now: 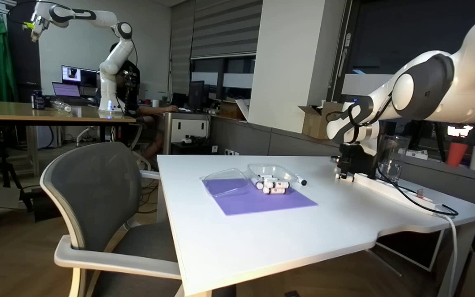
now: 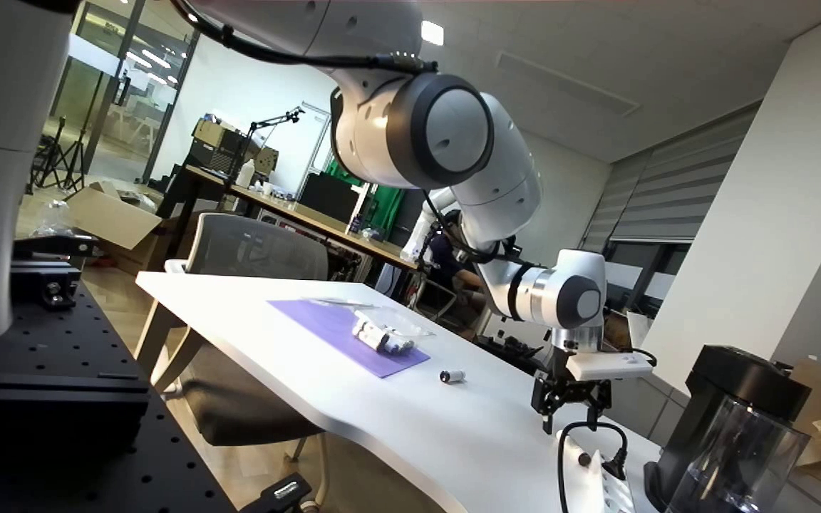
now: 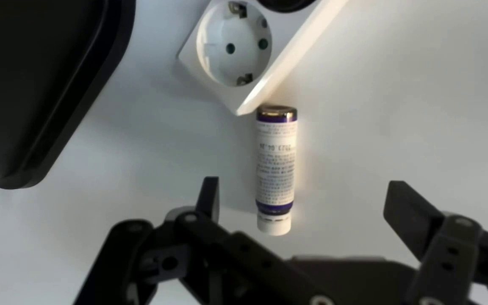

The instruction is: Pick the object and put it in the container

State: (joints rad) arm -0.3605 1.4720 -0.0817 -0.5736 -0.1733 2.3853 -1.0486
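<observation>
A small white-labelled bottle with purple bands and a white cap (image 3: 275, 165) lies on the white table, its base close against the power strip's corner. It also shows in both exterior views (image 1: 344, 177) (image 2: 573, 447). My gripper (image 3: 304, 184) is open and empty above it; the bottle's cap end lies between the fingers, nearer the left one. The gripper also shows in both exterior views (image 1: 346, 170) (image 2: 569, 423). A clear plastic container (image 1: 258, 166) stands on a purple sheet (image 1: 266, 205) with several bottles (image 1: 276, 185) in or against it; I cannot tell which.
A white power strip (image 3: 284, 55) with a black cable lies beside the bottle. A black appliance (image 2: 745, 385) with a clear tank stands close by. Another bottle (image 2: 452, 376) lies near the container. A clear lid (image 1: 226, 182) lies beside the container. A chair (image 1: 93, 198) stands at the table.
</observation>
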